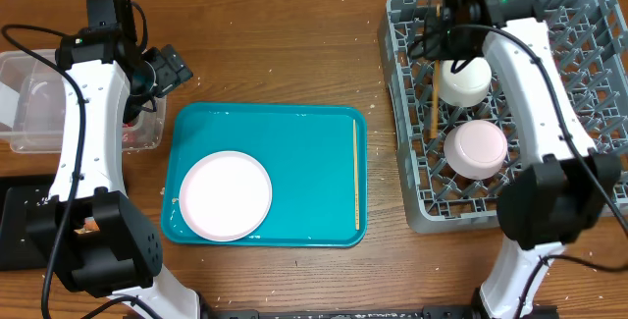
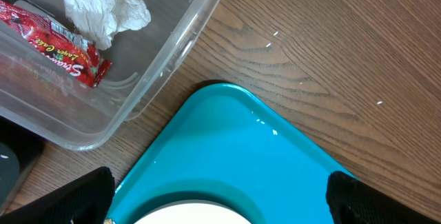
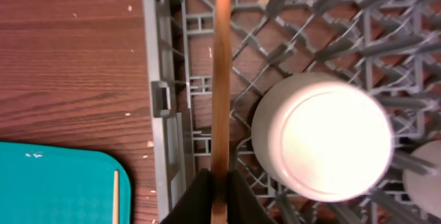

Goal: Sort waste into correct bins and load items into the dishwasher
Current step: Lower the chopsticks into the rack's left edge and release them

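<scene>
Over the worktop (image 1: pixel 294 44), from above, the left fingers (image 1: pixel 169 67) hang near the clear tub (image 1: pixel 29 113), by the back-left corner of the teal tray (image 1: pixel 294 142). That tray carries the white plate (image 1: pixel 225 195) and a loose chopstick (image 1: pixel 355 172) along its right edge. The black tray (image 1: pixel 20 231) lies front left. At right, the grey dish rack (image 1: pixel 579 54) holds a back bowl (image 1: pixel 463 80) and a front bowl (image 1: pixel 476 149). The right fingers (image 1: pixel 446 10) are above its back-left part.

From the left wrist, the fingers stand spread wide, gripping nothing, above the tray corner. The tub holds the red wrapper (image 2: pixel 52 41) and the paper wad (image 2: pixel 103 7).

From the right wrist, the fingers are pinched partway along the held chopstick (image 3: pixel 220 79). It runs inside the rack's left wall, beside the back bowl – whether it touches the lattice I cannot tell.
</scene>
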`<state>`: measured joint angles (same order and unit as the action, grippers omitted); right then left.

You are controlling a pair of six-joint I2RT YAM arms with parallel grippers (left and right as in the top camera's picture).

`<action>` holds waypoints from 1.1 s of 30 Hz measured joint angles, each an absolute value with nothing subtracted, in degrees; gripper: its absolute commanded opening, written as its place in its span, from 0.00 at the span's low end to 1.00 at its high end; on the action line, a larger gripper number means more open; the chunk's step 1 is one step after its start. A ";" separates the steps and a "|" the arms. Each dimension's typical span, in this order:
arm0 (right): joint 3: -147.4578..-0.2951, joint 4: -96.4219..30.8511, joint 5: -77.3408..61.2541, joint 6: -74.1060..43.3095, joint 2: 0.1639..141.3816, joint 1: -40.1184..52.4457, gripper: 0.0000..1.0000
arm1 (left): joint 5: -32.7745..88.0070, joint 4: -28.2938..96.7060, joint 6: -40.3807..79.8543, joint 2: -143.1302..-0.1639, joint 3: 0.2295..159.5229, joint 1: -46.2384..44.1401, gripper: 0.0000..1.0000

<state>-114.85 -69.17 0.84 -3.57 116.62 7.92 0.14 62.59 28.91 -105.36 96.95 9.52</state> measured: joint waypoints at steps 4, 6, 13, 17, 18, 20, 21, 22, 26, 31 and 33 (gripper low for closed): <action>-114.85 -69.95 0.62 -3.49 118.96 7.92 0.27 | 0.14 62.59 28.91 -105.34 96.95 9.52 1.00; -114.85 -70.32 0.43 -3.95 119.11 7.94 0.33 | 0.14 62.59 28.91 -105.36 96.95 9.52 1.00; -114.85 -73.38 0.01 -6.00 118.10 8.19 0.44 | 0.14 62.59 28.91 -105.36 96.95 9.52 1.00; -114.85 -76.09 -4.05 -6.85 114.63 9.15 0.44 | 0.14 62.61 28.91 -105.34 96.95 9.52 1.00; -114.85 -76.84 -5.41 -7.03 113.54 9.76 0.43 | 0.14 62.59 28.91 -105.36 96.95 9.52 1.00; -114.85 -78.11 -7.42 -7.66 111.61 11.55 0.43 | 0.14 62.61 28.91 -105.36 96.95 9.52 1.00; -114.85 -78.63 -7.86 -8.32 110.96 12.84 0.43 | 0.14 62.59 28.91 -105.36 96.95 9.52 1.00; -114.85 -78.91 -7.90 -9.02 110.61 14.11 0.43 | 0.14 62.59 28.91 -105.34 96.95 9.52 1.00; -112.14 -77.06 -3.99 -15.64 110.43 22.02 0.53 | 0.14 62.59 28.91 -105.36 96.95 9.52 1.00; -102.72 -71.68 1.10 -23.99 111.00 30.09 0.59 | 0.14 62.59 28.91 -105.36 96.95 9.52 1.00; -98.63 -68.99 1.87 -26.39 111.57 31.44 0.59 | 0.14 62.59 28.91 -105.36 96.95 9.52 1.00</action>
